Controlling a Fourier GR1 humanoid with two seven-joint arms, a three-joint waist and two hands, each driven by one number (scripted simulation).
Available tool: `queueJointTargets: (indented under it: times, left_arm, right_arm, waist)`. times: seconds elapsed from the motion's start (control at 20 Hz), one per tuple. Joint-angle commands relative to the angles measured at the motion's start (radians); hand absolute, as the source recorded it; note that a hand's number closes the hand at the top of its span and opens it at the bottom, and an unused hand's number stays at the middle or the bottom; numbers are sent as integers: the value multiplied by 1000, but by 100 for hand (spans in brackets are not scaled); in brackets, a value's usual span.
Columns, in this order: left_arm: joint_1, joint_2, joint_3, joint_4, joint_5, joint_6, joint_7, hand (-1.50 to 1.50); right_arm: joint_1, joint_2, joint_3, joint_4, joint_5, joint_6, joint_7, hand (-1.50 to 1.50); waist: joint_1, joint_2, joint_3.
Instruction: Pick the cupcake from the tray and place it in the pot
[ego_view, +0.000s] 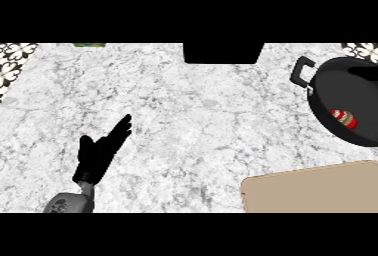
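White-and-grey marble counter (184, 125) fills the view, with a patterned black-and-white strip at its far corners. Toward eight o'clock the left hand (100, 152) rises from its grey forearm, fingers straight and spread, pointing up toward one o'clock and holding nothing. At twelve o'clock a dark box-like shape (223, 52) sits at the counter's far edge; what it is cannot be told. Toward five o'clock lies the tan tray (310, 190), its surface bare. At three o'clock stands the black pot (325, 100), a handle at its upper left, and the cupcake (343, 118) rests inside it, red with pale stripes.
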Motion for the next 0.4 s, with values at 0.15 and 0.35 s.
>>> queueJointTargets:
  times: [0.15, 0.35]
  left_arm:
    - [-1, 13, 41, 54, 17, -14, -34, 0]
    - [-18, 28, 59, 57, 11, -16, -40, 0]
  right_arm:
    - [83, -43, -211, -63, -160, -84, -169, -150]
    - [176, -102, -318, -75, -250, 2, -294, -150]
  waist:
    - [-29, -7, -2]
    - [-29, -6, -2]
